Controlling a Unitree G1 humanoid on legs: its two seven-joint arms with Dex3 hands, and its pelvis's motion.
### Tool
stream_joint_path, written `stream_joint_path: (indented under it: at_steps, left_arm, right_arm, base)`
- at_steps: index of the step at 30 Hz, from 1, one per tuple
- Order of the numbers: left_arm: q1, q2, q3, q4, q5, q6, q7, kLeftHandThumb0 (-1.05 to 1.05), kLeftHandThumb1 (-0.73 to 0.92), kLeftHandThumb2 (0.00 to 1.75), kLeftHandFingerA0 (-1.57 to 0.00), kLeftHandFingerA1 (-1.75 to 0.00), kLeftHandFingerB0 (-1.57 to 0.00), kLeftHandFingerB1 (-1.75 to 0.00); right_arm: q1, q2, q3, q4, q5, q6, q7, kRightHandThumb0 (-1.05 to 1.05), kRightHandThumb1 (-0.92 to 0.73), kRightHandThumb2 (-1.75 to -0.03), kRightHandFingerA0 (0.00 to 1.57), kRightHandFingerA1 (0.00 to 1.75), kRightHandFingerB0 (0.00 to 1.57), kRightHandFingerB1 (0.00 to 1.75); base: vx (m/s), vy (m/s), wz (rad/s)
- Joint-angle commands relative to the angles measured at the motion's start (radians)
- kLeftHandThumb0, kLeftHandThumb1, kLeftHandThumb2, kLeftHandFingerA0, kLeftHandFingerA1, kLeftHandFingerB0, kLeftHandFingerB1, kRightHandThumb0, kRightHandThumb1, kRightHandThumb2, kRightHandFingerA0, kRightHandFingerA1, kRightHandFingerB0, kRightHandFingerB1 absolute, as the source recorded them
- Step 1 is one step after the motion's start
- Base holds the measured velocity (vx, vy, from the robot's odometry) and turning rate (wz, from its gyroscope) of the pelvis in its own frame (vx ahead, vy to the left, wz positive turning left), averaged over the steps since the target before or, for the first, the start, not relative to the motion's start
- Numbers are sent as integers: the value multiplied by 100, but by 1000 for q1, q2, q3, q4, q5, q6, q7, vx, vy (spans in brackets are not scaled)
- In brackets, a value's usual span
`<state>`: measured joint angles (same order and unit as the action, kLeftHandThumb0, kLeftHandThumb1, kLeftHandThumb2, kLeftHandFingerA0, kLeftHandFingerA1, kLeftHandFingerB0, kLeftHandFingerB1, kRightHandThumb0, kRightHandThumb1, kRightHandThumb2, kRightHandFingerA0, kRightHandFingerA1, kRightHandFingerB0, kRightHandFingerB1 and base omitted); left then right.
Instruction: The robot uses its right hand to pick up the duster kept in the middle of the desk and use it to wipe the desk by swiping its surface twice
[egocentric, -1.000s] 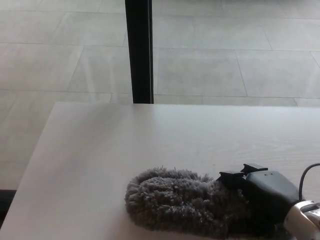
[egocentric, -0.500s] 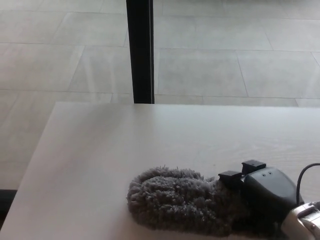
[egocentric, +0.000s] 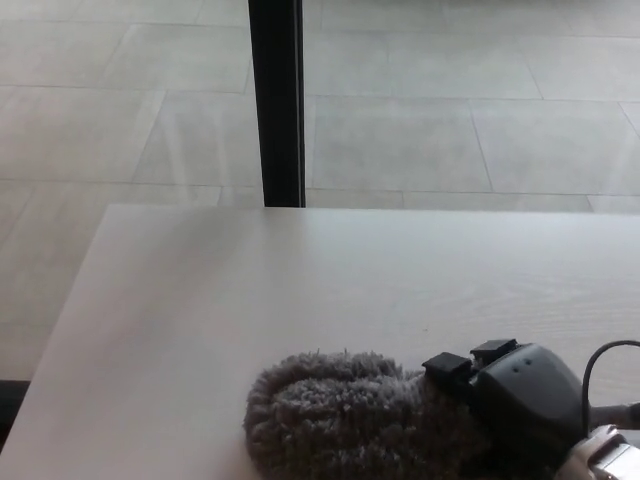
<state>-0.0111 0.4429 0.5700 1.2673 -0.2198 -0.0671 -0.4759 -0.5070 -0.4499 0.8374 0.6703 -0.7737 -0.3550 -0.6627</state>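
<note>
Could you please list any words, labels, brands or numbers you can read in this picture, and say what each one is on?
None: there is no readable text anywhere in this view.
The duster is plain grey fluff with no tag showing.
The right hand on it is plain black, with no marking visible.
The desk, the black post and the tiled floor carry no writing or signs.

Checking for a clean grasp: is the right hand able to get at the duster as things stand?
Probably yes: the right hand is already pressed against the duster on the desk, nothing between them.
</note>
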Motion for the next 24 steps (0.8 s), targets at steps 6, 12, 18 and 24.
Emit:
stream_joint_path:
  at_steps: [6,12,18,24]
  left_arm:
    - [-36,49,20,7,-50,35,-37,-56,63,58,-36,-54,-38,-41]
    - [-41,59,14,5,-42,38,-33,-56,64,59,-34,-55,-38,-41]
    - [-39,47,12,7,-40,28,-36,-56,65,59,-33,-54,-38,-42]
    - [-31,50,9,13,-42,23,-38,-56,65,59,-35,-53,-38,-40]
  right_arm:
    - [-21,-48,251,33,-353,-191,-390,-34,-63,-85,95,173,70,135]
    - [-49,-53,272,11,-350,-163,-327,-44,-52,-101,123,135,84,105]
    - [-112,-58,293,76,-375,-104,-276,-38,-49,-99,120,130,86,93]
    - [-174,-55,303,158,-381,-81,-251,-42,-63,-74,112,169,88,93]
  base:
    - [0,0,0]
    - [0,0,0]
    - [0,0,0]
    - [0,0,0]
